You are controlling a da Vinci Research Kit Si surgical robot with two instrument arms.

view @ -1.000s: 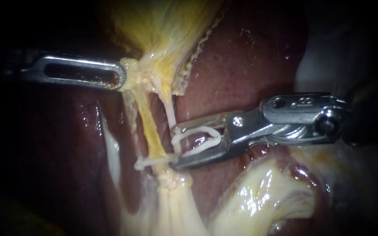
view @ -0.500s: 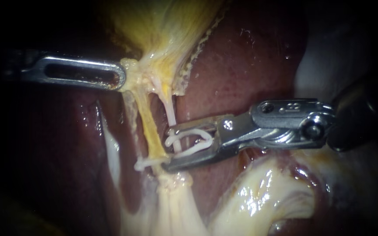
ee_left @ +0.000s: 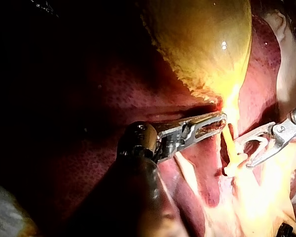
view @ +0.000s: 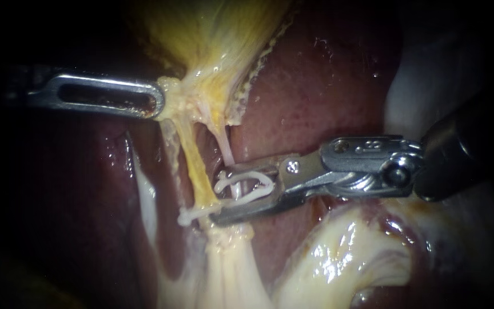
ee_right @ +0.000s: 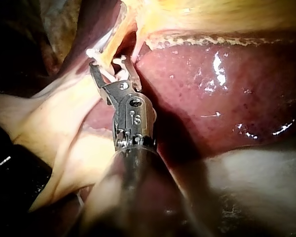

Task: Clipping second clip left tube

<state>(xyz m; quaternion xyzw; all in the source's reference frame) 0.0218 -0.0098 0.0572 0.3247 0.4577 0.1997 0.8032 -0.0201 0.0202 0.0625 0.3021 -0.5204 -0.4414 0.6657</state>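
Observation:
My left instrument (view: 156,100) comes in level from the left, its slotted jaws shut on the pale tissue at the gallbladder's (view: 212,34) neck. Two tubes run down from there: a yellow left tube (view: 192,163) and a thin pale right tube (view: 226,150). A white clip (view: 192,214) sits across the left tube low down. My right instrument (view: 215,195) holds a second white clip (view: 247,186) in its jaws. The thin tube passes into that clip, and the jaw tips lie just beside the yellow tube. The right wrist view shows the same jaws (ee_right: 111,71) at the tubes.
Dark red liver (view: 315,86) lies behind and to the right of the tubes. Glistening pale fatty tissue (view: 338,252) bulges under my right instrument's shaft. In the left wrist view the gallbladder (ee_left: 202,39) hangs above my left instrument (ee_left: 219,121).
My right instrument has slid left along the tissue, carrying its clip further over the thin tube towards the yellow one, and its jaws stand slightly closer. The left instrument has held still.

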